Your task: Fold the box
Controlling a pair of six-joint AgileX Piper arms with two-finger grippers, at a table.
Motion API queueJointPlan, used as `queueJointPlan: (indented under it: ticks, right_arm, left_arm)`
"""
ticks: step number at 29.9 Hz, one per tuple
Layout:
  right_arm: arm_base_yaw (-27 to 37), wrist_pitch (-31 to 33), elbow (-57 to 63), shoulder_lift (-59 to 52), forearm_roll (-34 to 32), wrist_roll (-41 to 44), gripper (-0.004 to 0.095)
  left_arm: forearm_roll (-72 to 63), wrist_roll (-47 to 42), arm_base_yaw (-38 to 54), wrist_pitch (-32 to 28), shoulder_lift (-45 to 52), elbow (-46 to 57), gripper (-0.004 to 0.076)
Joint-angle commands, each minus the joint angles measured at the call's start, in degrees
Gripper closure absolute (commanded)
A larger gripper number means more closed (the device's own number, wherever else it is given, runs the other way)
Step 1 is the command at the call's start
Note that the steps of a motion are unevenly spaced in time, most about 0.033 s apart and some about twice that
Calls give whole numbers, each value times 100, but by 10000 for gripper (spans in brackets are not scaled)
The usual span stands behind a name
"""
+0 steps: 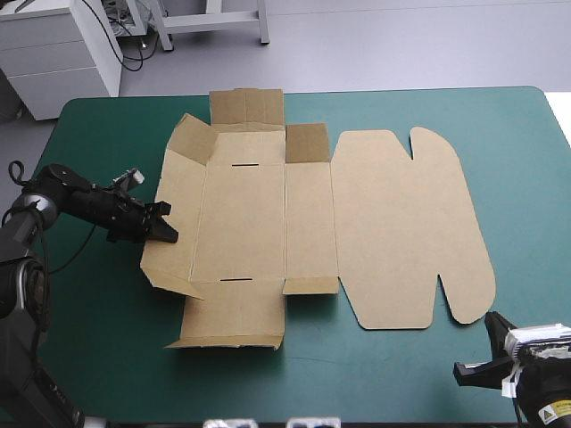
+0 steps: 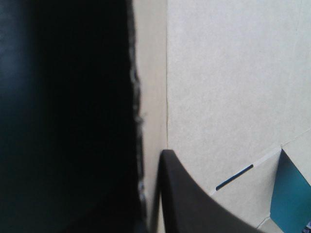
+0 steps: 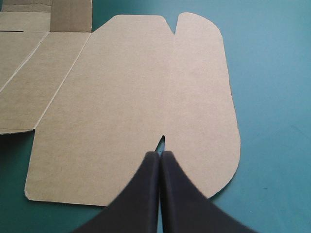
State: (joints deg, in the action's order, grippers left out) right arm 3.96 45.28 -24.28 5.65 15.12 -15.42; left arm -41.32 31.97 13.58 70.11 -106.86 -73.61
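1. Fingers of my left gripper are pressed all but together on the left wall of the box. One black finger lies against the wall's inner face. The board's ragged edge runs just beside it, and beyond that edge is a dark mass I cannot make out.
2. Fingers of my right gripper are closed into one pointed arch with nothing between them. From above, their tip stands just beside the near right corner of the lid. It does not touch the board.
3. Outward from my left fingers, the box is one cut sheet of brown board in the middle of the teal-green cover. Its base and lid lie flat. The left wall is tilted up off the cover where I grip it, and the corner flap at its far end tilts with it.
4. Counted on the sheet:
   - two dark slots in the base, one far and one near;
   - two notches in the lid's outline, one far and one near;
   - two end flaps, far and near;
   - two small tabs beside the middle panel, far and near.
5. Writing: a yellow sticker sits on my right wrist, too small to read.
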Motion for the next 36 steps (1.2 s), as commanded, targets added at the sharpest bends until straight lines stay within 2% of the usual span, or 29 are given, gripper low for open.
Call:
queueJointPlan:
  ticks: [1,9,15,22,25,29,36]
  right_arm:
    - [9,-401,-182,93,27,-12,927]
    - [9,-548,-182,93,27,-12,927]
    - [9,-547,-182,93,676,-52,927]
    - [9,-310,-182,93,794,-761,927]
    - [9,-310,-182,93,794,-890,927]
    - [9,-310,-182,93,794,-890,927]
    - [9,-310,-182,103,758,-912,927]
  left_arm:
    - [-76,-73,-14,402,267,-176,725]
    - [486,-146,-14,412,442,-349,731]
    - [887,-298,-328,412,736,-943,731]
    - [2520,-202,-1405,371,796,-2399,731]
    - [3281,134,-1984,372,796,-2924,731]
    - [4530,468,-2843,372,796,-3332,731]
    - [5885,601,-3976,258,796,-3451,731]
